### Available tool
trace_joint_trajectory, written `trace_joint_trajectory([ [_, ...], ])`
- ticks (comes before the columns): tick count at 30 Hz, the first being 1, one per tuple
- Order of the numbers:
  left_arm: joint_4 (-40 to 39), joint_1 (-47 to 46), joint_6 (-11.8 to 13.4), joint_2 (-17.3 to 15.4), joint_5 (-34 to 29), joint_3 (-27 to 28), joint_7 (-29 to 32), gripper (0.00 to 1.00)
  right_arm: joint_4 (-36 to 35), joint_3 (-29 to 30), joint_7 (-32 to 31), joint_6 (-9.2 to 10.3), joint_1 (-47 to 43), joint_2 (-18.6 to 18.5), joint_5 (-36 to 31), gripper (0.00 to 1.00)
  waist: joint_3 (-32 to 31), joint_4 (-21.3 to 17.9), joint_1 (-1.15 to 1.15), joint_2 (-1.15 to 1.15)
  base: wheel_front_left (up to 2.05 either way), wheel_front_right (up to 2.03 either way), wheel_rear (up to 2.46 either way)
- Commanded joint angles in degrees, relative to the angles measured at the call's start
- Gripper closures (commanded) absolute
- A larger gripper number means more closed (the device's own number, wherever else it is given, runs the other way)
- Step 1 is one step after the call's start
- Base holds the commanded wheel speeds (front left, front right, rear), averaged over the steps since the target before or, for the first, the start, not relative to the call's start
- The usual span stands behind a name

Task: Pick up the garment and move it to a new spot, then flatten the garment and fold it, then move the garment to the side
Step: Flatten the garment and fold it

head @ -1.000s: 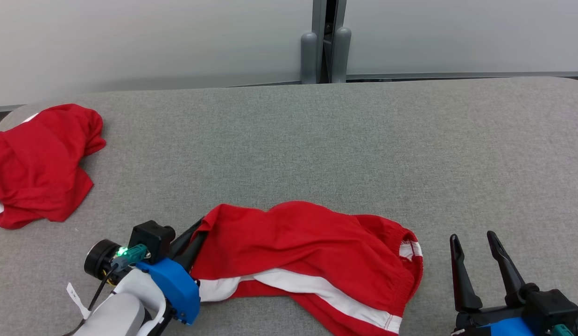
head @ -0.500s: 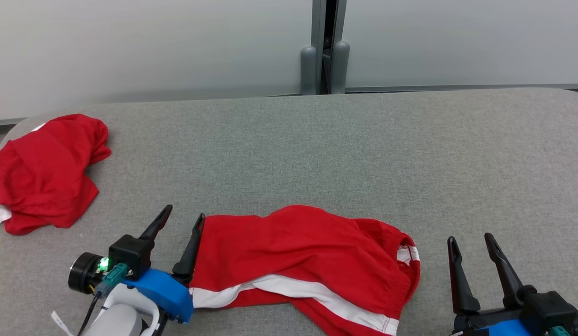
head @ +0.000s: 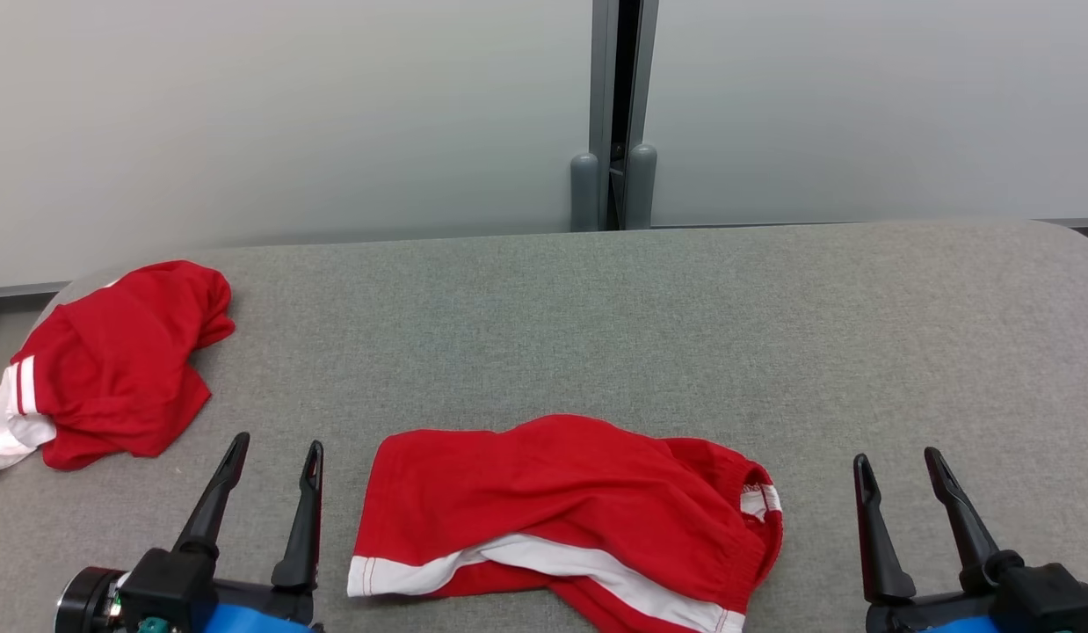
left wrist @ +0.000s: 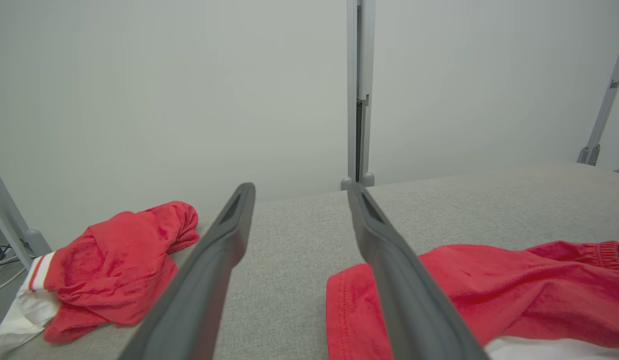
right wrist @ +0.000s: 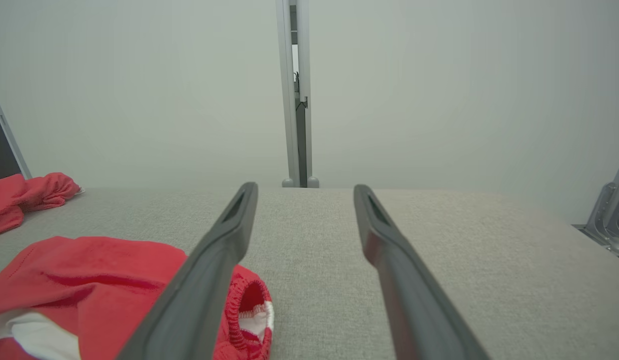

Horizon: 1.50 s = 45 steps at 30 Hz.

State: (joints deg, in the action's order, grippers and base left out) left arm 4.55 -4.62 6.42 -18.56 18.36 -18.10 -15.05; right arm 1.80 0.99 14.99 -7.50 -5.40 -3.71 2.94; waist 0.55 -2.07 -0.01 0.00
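The garment (head: 562, 501), red shorts with a white side stripe, lies loosely spread near the front middle of the grey table (head: 597, 308); its elastic waistband is at the right end. My left gripper (head: 278, 442) stands open just left of the garment's left hem, apart from it, with nothing between its fingers. In the left wrist view the open left gripper (left wrist: 300, 187) has the garment (left wrist: 489, 295) to the right of its fingers. My right gripper (head: 896, 456) is open to the right of the waistband. From the right wrist, the right gripper (right wrist: 304, 186) frames bare table, with the garment (right wrist: 89, 280) at lower left.
A second red garment (head: 113, 360) with white trim sits crumpled at the table's far left, near the rounded edge. A grey partition wall with a vertical post (head: 614, 114) runs behind the table. Bare grey surface stretches across the middle, back and right.
My left gripper has opened, let go of the garment's left edge and drawn back to the left. The head camera has tilted up, so the whole picture sits lower.
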Motion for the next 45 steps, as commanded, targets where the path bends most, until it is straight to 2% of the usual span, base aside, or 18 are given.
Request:
trace_joint_trajectory([
  [1,-0.99,1.85,-0.27,0.23,-0.59,1.15,-0.17,0.0,-0.54,0.6,0.28,0.02,-1.01,0.0,-0.52,0.0,-0.42,-0.06,0.01,0.0,0.0,0.0,0.0],
  [9,-2.53,5.66,-2.27,2.38,-2.98,4.77,-0.18,0.0,-1.08,1.58,0.28,0.02,-3.16,0.41,-1.15,0.0,-1.21,0.57,0.01,0.0,0.0,0.0,0.0],
  [18,0.2,4.85,-5.48,3.86,-3.14,6.99,-0.19,0.0,-0.42,0.92,0.28,0.02,-2.26,0.55,-1.32,0.0,-1.0,0.48,0.01,0.0,0.0,0.0,0.0],
  [31,2.32,4.82,-7.5,5.86,-3.92,9.43,-0.18,0.0,-0.04,1.06,0.28,0.02,-2.61,0.6,-1.54,0.0,-0.64,0.36,0.01,0.0,0.0,0.0,0.0],
  [37,5.48,6.17,-9.75,6.77,-2.67,8.64,-0.18,0.0,1.97,-1.46,0.28,0.02,-3.52,0.23,-0.8,0.0,-0.43,0.55,0.01,0.0,0.0,0.0,0.0],
  [45,14.64,5.18,-12.75,6.88,-2.79,2.76,-0.18,0.0,7.72,-8.51,0.28,0.02,-7.15,0.08,0.09,0.0,1.14,0.89,0.01,0.0,0.0,0.0,0.0],
])
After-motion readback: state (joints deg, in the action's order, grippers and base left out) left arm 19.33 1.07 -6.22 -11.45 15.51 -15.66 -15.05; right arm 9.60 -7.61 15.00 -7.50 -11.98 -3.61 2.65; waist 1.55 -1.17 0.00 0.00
